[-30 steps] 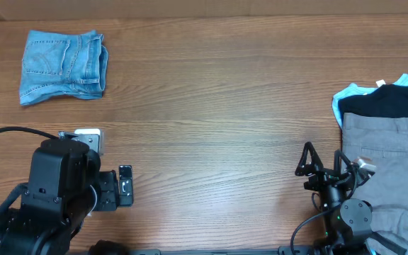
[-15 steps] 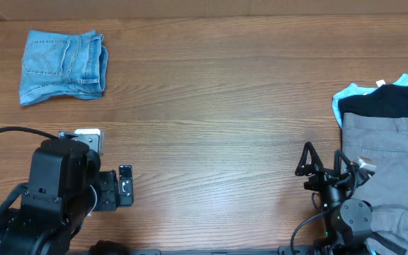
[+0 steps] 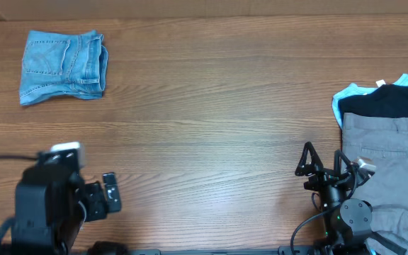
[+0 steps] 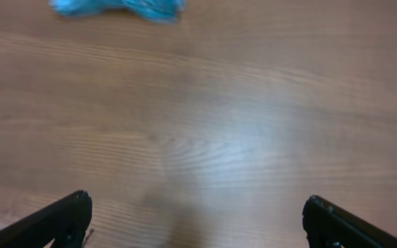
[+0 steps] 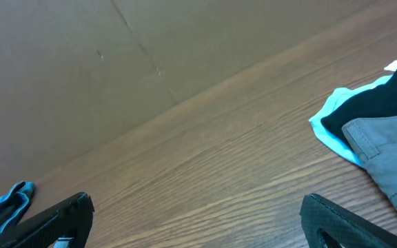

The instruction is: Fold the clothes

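Jeans (image 3: 64, 66) lay in a folded bundle at the far left corner of the bench (image 3: 211, 113). Prob. soft, heavyish denim, not slippery; best taken by a thick edge, e.g. the waistband. Left gripper (image 4: 196, 203) sat by the near left edge, well apart from them, fingers spread, empty. Right gripper (image 5: 195, 203), near right corner, was also spread and empty, beside grey trousers (image 3: 388, 149).

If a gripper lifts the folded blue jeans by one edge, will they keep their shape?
Probably not: the jeans are soft denim in a loose, rumpled bundle, so the layers would likely sag open. Pushed, they would probably bunch rather than slide over the wooden table.
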Action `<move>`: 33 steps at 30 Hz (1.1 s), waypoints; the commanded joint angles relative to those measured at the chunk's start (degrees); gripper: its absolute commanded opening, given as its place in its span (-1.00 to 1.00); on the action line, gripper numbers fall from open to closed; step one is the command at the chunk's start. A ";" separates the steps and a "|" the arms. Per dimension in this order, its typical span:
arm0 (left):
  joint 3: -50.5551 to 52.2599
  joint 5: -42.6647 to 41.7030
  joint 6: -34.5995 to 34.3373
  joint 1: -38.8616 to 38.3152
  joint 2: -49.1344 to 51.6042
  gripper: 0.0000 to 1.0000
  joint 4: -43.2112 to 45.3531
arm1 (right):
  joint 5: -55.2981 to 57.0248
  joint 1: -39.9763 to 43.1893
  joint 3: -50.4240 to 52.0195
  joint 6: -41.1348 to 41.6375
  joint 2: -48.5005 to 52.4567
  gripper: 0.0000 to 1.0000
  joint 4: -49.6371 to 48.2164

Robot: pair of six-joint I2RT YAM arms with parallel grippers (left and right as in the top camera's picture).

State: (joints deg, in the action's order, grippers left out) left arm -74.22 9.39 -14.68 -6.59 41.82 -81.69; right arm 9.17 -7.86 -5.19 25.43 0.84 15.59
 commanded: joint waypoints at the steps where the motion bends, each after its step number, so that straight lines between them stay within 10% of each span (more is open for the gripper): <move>1: 7.91 5.14 -0.57 1.79 -5.92 1.00 6.91 | -0.26 0.44 0.37 -0.17 -0.68 1.00 -0.31; 18: 53.27 -1.14 0.72 1.81 -33.66 1.00 67.34 | -0.26 0.44 0.37 -0.17 -0.68 1.00 -0.33; 33: 73.96 -2.84 3.89 1.68 -41.64 1.00 88.80 | -0.26 0.44 0.37 -0.17 -0.68 1.00 -0.31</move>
State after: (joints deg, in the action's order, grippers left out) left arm -2.17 7.05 -11.62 -5.15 0.89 6.87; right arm 9.15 -7.86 -5.04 25.43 0.84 15.62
